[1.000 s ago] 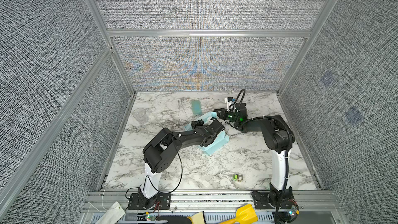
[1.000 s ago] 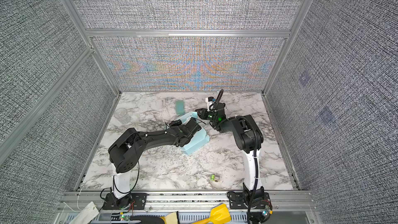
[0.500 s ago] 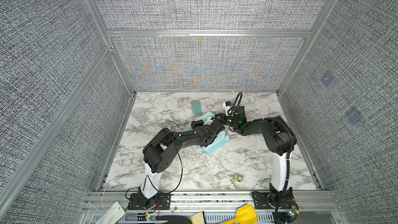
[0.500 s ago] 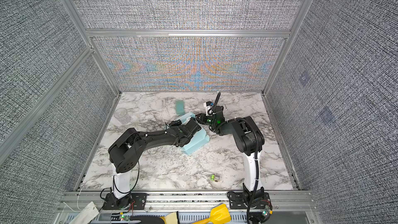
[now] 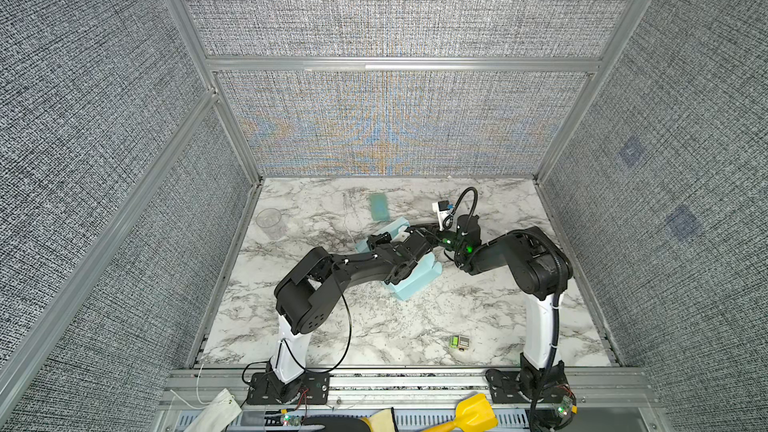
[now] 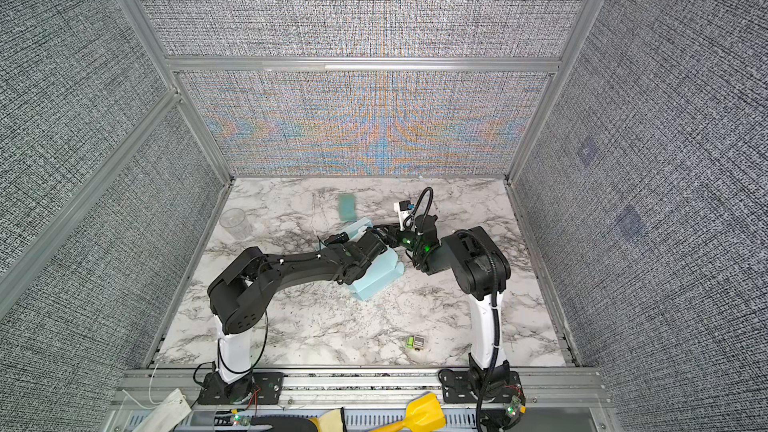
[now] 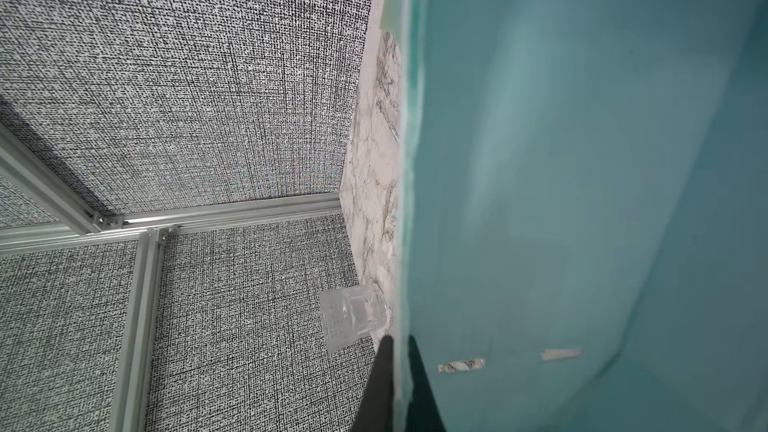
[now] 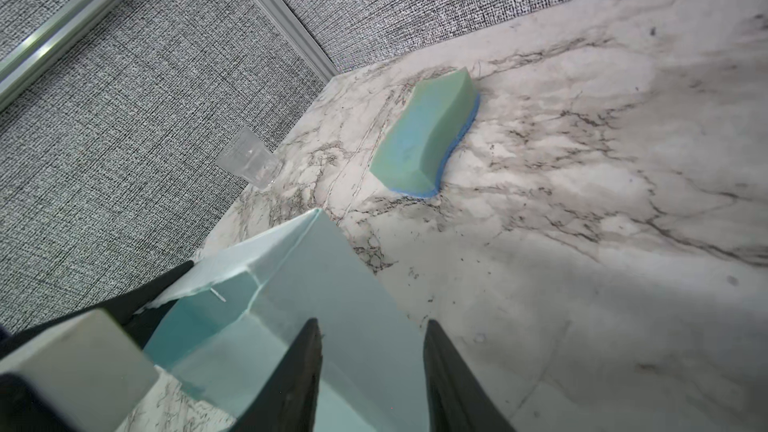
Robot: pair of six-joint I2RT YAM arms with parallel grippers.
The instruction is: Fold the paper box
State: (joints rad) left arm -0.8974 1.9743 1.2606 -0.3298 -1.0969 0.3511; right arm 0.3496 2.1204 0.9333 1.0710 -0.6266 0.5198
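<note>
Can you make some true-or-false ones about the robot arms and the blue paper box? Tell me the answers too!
1. The left gripper pinches the paper box. True.
2. The right gripper is shut tight. False: its jaws stand apart.
3. The clear cup sits inside the paper box. False: it stands on the table, apart from the box.
4. The green sponge lies on the table. True.
</note>
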